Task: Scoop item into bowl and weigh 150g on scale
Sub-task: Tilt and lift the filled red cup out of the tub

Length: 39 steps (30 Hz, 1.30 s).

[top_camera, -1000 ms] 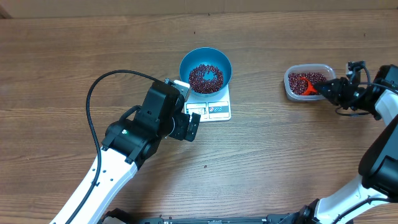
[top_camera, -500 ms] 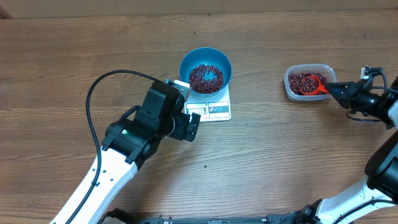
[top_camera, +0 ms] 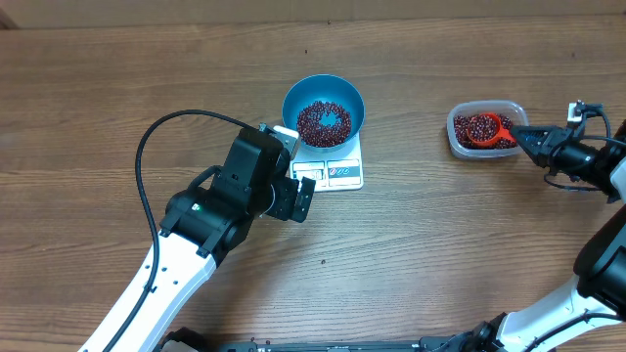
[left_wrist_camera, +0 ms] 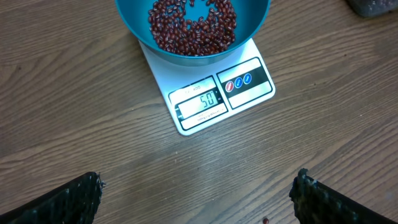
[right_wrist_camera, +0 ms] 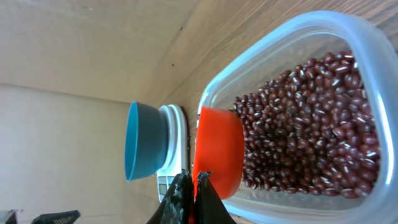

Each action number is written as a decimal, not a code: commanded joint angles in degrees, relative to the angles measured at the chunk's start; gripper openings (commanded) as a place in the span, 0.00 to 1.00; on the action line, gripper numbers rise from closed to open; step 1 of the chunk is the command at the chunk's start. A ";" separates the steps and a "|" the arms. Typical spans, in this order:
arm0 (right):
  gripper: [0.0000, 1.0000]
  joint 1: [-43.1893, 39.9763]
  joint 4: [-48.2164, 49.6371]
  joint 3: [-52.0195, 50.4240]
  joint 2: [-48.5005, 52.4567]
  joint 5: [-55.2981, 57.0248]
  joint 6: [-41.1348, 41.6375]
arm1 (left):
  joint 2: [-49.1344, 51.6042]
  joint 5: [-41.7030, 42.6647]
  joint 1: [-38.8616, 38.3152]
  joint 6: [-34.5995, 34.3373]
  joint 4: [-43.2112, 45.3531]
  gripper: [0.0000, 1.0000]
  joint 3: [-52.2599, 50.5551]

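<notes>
On the wooden table (top_camera: 440, 244), the left fingers (top_camera: 303, 196) hang spread wide just in front of the scale (top_camera: 344, 172), gripping nothing, while the right fingers (right_wrist_camera: 191, 196) at the far right edge are clamped tight on the handle of an orange scoop (top_camera: 482, 128). The blue bowl (top_camera: 353, 104) sits on the white scale near the table's middle, the display reading 50, and a clear tub (top_camera: 454, 137) lies well apart to the right. The scoop sits in the tub carrying beans (top_camera: 323, 120), more fill the tub, and a loose heap lies in the bowl.
</notes>
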 commanded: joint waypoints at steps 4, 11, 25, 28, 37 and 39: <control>0.04 -0.15 0.31 -0.50 0.15 -6.36 -0.04 | 0.07 0.61 0.09 1.07 0.22 1.00 1.36; 0.04 -0.15 -0.83 -0.50 0.15 -11.19 0.00 | 0.07 0.61 0.09 1.05 0.22 0.99 1.36; 0.04 -0.04 -7.04 -0.50 0.15 -17.25 -0.04 | 0.07 0.61 0.09 1.07 0.22 1.00 1.36; 0.04 0.11 -8.61 -0.50 0.15 -17.42 -0.09 | 0.07 0.61 0.09 1.07 0.22 0.99 1.36; 0.04 5.38 -8.31 -0.50 0.15 -17.42 -0.11 | 0.07 0.61 0.09 1.07 0.22 1.00 1.36; 0.04 7.19 -8.17 -0.50 0.15 -17.42 -0.09 | 0.07 0.61 0.09 1.05 0.22 1.00 1.36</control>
